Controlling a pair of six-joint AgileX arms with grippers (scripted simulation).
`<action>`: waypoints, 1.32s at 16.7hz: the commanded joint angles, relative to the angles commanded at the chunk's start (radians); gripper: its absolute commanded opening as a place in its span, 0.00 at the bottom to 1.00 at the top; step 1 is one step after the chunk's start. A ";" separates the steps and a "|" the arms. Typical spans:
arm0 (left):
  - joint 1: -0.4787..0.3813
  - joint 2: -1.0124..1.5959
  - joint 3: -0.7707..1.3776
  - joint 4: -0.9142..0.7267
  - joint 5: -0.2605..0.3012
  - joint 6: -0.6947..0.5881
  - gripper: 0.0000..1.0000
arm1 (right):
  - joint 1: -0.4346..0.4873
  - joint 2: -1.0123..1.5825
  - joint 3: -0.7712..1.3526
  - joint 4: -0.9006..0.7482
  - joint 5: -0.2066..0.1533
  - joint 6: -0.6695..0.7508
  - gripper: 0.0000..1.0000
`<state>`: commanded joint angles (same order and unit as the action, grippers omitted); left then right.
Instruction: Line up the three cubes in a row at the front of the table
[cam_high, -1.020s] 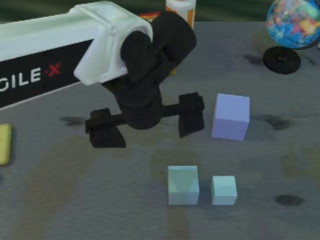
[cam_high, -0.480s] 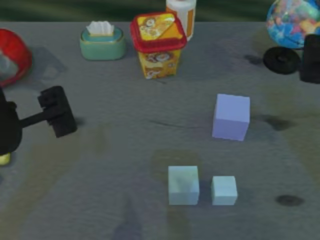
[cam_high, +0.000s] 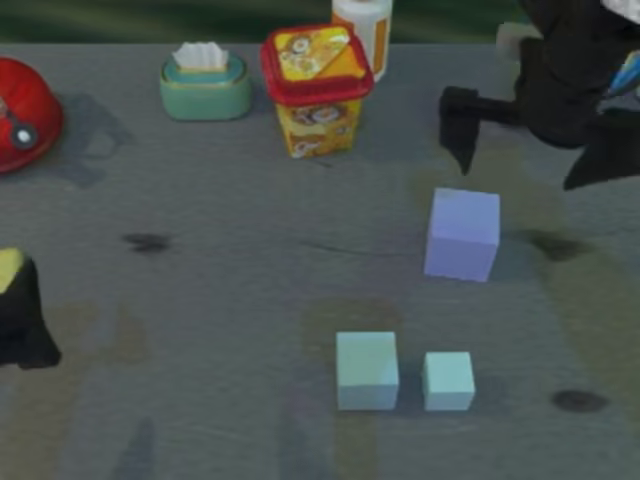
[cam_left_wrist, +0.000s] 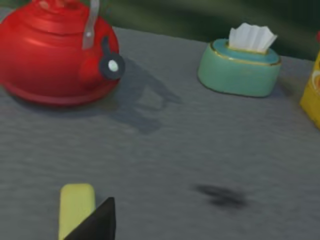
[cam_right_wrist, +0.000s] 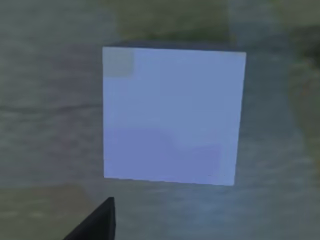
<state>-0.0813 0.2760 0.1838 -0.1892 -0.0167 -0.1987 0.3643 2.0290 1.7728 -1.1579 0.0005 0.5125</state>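
Observation:
Three cubes rest on the grey table (cam_high: 230, 300). The large lavender-blue cube (cam_high: 463, 235) stands right of centre and fills the right wrist view (cam_right_wrist: 172, 115). Nearer the front, the medium light blue cube (cam_high: 367, 371) and the small pale teal cube (cam_high: 448, 381) sit side by side with a small gap. My right gripper (cam_high: 520, 165) hovers open just behind the lavender cube, touching nothing; one dark fingertip (cam_right_wrist: 97, 222) shows. My left gripper (cam_high: 20, 325) is parked at the table's left edge, open and empty, with one fingertip (cam_left_wrist: 97, 225) in its wrist view.
Along the back stand a red kettle (cam_high: 25, 110), a green tissue box (cam_high: 205, 85), a yellow red-lidded tub (cam_high: 317, 88) and a white bottle (cam_high: 362, 25). A yellow block (cam_left_wrist: 75, 207) lies by the left gripper. Dark smudges mark the tabletop.
The left arm has pulled back from the middle to the left edge. The right arm has come in from the right and now hangs behind the lavender cube. The cubes have not moved.

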 joint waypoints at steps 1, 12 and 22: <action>0.024 -0.058 -0.043 0.040 0.003 0.041 1.00 | 0.012 0.067 0.065 -0.037 0.000 0.017 1.00; 0.101 -0.276 -0.184 0.189 0.017 0.199 1.00 | 0.050 0.294 0.297 -0.159 0.003 0.077 1.00; 0.101 -0.276 -0.184 0.189 0.017 0.199 1.00 | 0.057 0.363 0.068 0.140 0.005 0.080 1.00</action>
<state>0.0200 0.0000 0.0000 0.0000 0.0000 0.0000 0.4215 2.3920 1.8412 -1.0178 0.0051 0.5928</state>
